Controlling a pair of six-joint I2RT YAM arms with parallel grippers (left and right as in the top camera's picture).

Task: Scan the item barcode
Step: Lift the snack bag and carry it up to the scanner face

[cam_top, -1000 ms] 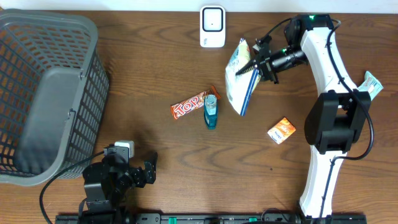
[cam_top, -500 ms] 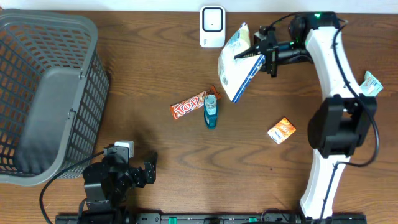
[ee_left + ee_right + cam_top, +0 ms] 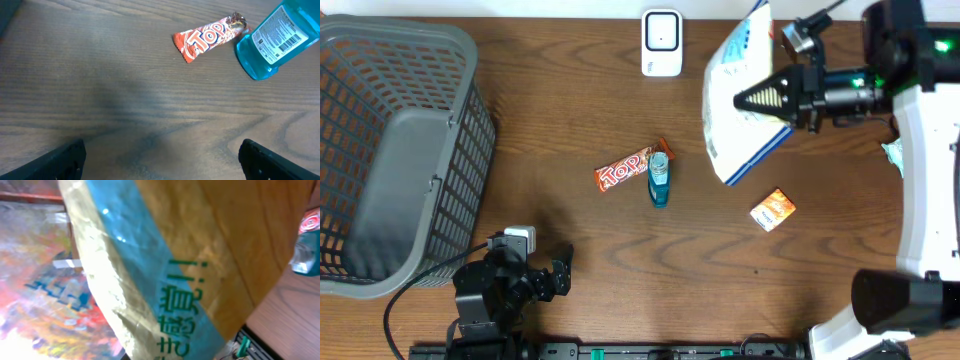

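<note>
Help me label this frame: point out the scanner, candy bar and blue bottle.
white scanner [image 3: 661,42], overhead view, its front face.
candy bar [image 3: 621,175], overhead view, wrapper middle.
blue bottle [image 3: 659,186], overhead view, its body.

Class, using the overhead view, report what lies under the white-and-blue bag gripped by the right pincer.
Wooden table shows beside the bag; an orange packet lies near it, apart. The patch directly beneath is covered by the bag, so unseen.

Items on my bench [image 3: 570,110], by count: one grey basket [image 3: 400,150], one white scanner [image 3: 661,42], one candy bar [image 3: 622,175], one blue bottle [image 3: 659,182], one orange packet [image 3: 773,210], one light-blue packet, and one large bag [image 3: 725,150] held above it.
</note>
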